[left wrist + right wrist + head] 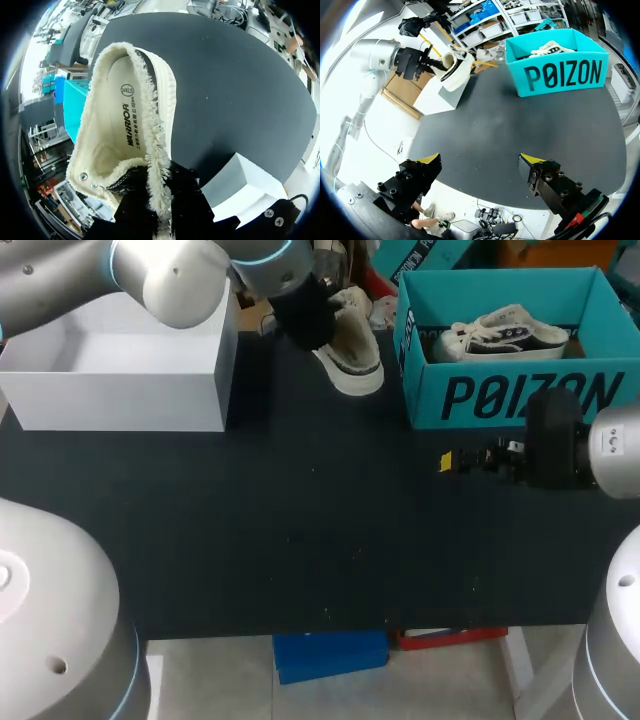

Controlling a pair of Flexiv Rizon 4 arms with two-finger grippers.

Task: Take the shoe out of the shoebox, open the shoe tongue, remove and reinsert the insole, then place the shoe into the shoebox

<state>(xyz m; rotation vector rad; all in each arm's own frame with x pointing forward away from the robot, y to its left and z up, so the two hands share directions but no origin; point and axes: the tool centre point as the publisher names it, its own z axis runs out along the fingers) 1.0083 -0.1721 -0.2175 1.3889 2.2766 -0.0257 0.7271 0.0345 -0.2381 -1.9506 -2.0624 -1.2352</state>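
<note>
**A:** ok so where's everything at? From where I'm standing: dark table (300, 540), teal shoebox (520, 400) at the back right, white box (120, 390) at the back left.

**B:** yep, and the shoe (352, 348) is out of the box. It's held up in the gap between the two boxes, a bit closer to the teal one. There's a second shoe (505, 335) sitting inside the teal one.

**A:** who's got it?

**B:** the left gripper (161, 202). It's clamped on the fluffy rim of the shoe, a finger on each side. The shoe's long axis runs straight out ahead of those fingers. The mouth faces back at the wrist, so you look right down onto the insole (122, 120).

**A:** and the other arm?

**B:** the right gripper (481, 160) hangs well above the table just in front of the teal shoebox. Its fingers are spread wide with nothing between them and it isn't touching anything. The shoe is well apart from it, off toward the back left corner as it looks out.

**A:** so what's next, you reckon?

**B:** my guess is carrying it over to the white box. The left arm is busy holding, and the free right one stays where it is.
</note>
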